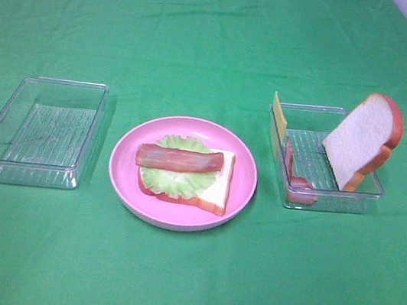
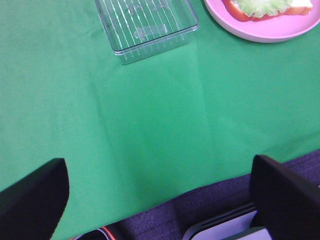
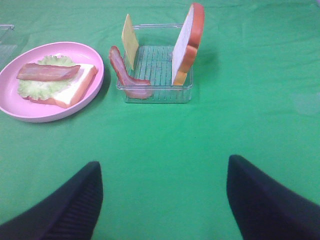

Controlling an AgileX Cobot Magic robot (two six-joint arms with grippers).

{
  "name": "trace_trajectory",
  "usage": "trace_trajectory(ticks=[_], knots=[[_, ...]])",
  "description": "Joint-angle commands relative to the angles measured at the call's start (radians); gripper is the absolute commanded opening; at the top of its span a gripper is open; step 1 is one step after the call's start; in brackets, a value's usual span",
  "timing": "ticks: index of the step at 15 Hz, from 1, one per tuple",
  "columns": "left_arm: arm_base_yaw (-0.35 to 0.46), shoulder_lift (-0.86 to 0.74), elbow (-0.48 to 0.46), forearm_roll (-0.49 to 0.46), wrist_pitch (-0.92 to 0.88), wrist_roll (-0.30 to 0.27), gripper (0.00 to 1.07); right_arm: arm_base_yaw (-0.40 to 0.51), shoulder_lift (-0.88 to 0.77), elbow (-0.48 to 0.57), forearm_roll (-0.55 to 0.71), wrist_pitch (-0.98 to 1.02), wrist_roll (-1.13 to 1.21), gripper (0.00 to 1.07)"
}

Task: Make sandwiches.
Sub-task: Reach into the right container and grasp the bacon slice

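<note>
On the pink plate lies the open sandwich: a bread slice under lettuce and one bacon strip. In the right clear tray a second bread slice leans upright, a yellow cheese slice stands at the left wall, and another bacon strip lies in the front left corner. My left gripper is open over bare cloth near the table's front edge. My right gripper is open too, short of the right tray, holding nothing. Neither arm shows in the exterior high view.
An empty clear tray sits left of the plate; its near corner shows in the left wrist view. Green cloth covers the table. The table's front edge and dark floor lie below the left gripper.
</note>
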Motion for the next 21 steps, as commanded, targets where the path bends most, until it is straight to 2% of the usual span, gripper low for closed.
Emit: trace_trajectory(ticks=[1,3,4,5,7,18,21], knots=[[-0.001,-0.2,0.085,0.0,-0.016,0.036,0.93,-0.008,-0.015,-0.001,0.008,-0.011,-0.014,0.67],[-0.001,-0.318,0.128,-0.001,-0.019,0.073,0.93,-0.008,-0.015,-0.001,0.008,-0.011,-0.014,0.67],[-0.001,-0.423,0.132,-0.001,-0.047,0.072,0.93,-0.008,-0.015,-0.001,0.008,-0.011,-0.014,0.67],[-0.001,-0.423,0.132,-0.001,-0.047,0.072,0.93,-0.008,-0.015,-0.001,0.008,-0.011,-0.014,0.67],[-0.001,-0.519,0.143,-0.012,-0.056,0.072,0.93,-0.008,-0.015,-0.001,0.008,-0.011,-0.014,0.67],[-0.001,-0.511,0.158,-0.026,-0.081,0.072,0.93,-0.008,-0.005,-0.004,0.03,-0.018,-0.007,0.67],[-0.001,-0.511,0.158,-0.026,-0.081,0.072,0.93,-0.008,0.105,-0.004,0.094,-0.041,0.039,0.67]])
